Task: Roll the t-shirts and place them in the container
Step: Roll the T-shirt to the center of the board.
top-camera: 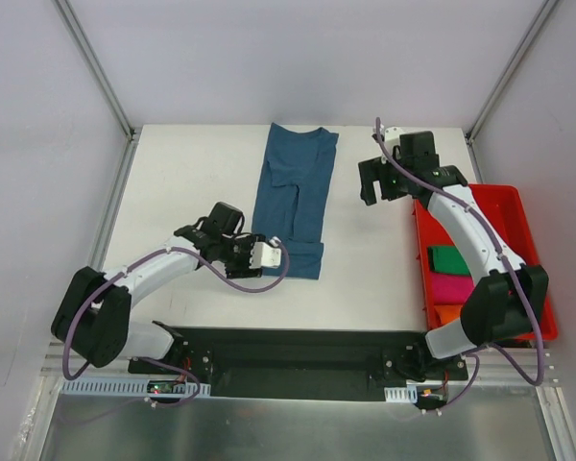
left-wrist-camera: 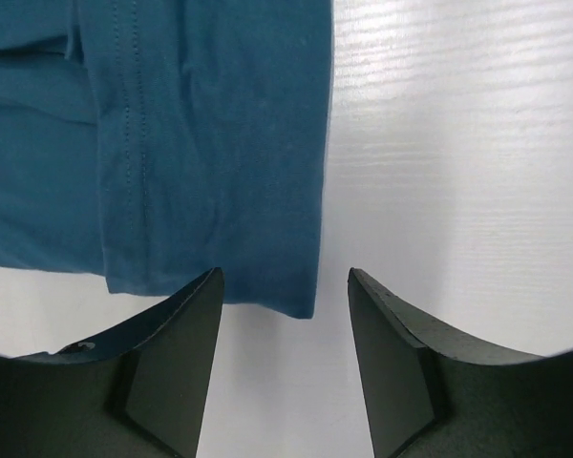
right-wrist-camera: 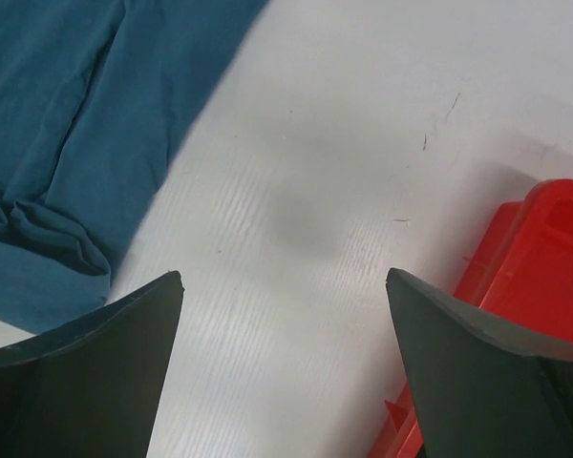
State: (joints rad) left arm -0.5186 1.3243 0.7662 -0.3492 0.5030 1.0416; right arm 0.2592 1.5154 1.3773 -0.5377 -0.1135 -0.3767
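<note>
Teal t-shirt (top-camera: 293, 192) lies mid-table (top-camera: 182, 192), folded into a long narrow strip. Its long axis runs near to far, the far end leaning slightly right. The near end is turned over into a short flat band. The far edge has a shallow dip; you can't tell from here whether that's the collar.

Your left gripper (left-wrist-camera: 285, 277) sits low at the strip's near-left corner. Its jaws are parted with nothing between them, and the cloth edge lies just beyond the fingertips.

Your right gripper (right-wrist-camera: 285, 275) is spread wide over bare table, between the strip's far half and the red tray (top-camera: 518, 206), holding nothing.

In the tray at right, running far to near: green t-shirt (top-camera: 448, 259), magenta t-shirt (top-camera: 451, 286), orange t-shirt (top-camera: 444, 312), partly hidden by your right arm.
</note>
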